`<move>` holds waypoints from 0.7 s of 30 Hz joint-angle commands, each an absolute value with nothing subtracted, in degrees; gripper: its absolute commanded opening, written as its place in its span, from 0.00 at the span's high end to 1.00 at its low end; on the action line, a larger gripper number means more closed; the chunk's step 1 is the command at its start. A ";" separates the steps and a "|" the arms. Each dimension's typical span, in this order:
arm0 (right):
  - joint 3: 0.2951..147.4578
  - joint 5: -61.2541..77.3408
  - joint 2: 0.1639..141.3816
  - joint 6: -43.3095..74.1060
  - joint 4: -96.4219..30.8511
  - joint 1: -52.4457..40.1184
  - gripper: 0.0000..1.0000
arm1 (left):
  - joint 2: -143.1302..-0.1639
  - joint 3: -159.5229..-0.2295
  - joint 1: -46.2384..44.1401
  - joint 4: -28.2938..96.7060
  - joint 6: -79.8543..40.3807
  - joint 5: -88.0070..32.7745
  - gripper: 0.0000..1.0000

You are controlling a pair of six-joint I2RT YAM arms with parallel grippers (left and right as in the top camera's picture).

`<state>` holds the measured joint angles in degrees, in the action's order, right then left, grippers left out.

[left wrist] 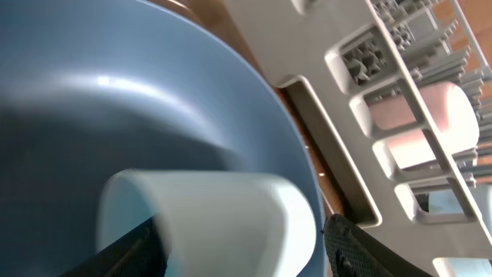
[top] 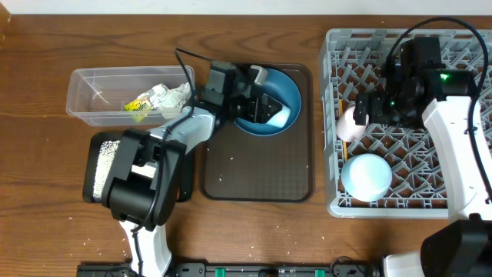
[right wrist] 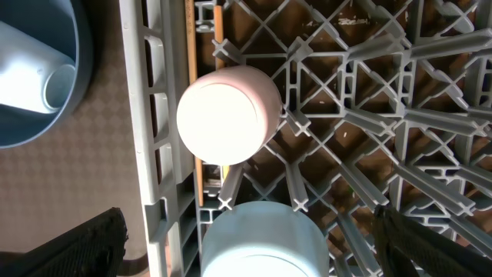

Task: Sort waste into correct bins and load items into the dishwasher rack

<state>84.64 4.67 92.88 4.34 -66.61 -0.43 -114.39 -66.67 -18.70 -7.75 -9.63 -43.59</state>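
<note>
The light-blue cup [top: 286, 117] [left wrist: 223, 215] lies on its side on the dark-blue plate [top: 288, 88] [left wrist: 154, 100]. My left gripper [top: 265, 104] [left wrist: 242, 231] is part open around it, one finger at each side. Inside the grey dishwasher rack [top: 407, 208] [right wrist: 154, 115] a pale pink cup [top: 350, 127] [right wrist: 227, 115] and a light-blue bowl [top: 367, 175] [right wrist: 261, 238] stand upside down. A wooden chopstick [right wrist: 218, 23] lies along the rack's left edge. My right gripper [top: 367, 108] [right wrist: 254, 254] hangs open above the rack, holding nothing.
The plate rests on a brown serving tray [top: 261, 173] left of the rack. A clear tub [top: 84, 85] at the far left holds the crumpled wrapper [top: 157, 98]. The black tray [top: 96, 185], partly under my left arm, holds white rice [top: 104, 161].
</note>
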 commanded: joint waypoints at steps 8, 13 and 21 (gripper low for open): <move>85.36 4.49 92.92 4.21 -66.63 -0.01 0.01 | -112.62 -67.77 -16.78 -1.32 -11.66 -44.60 0.45; 85.36 4.49 92.92 4.21 -66.63 -0.01 0.01 | -112.62 -67.77 -18.26 -2.04 -11.64 -44.60 0.47; 85.36 4.49 92.92 4.21 -66.63 -0.01 0.01 | -112.60 -67.79 -17.63 -2.20 -11.68 -48.05 0.68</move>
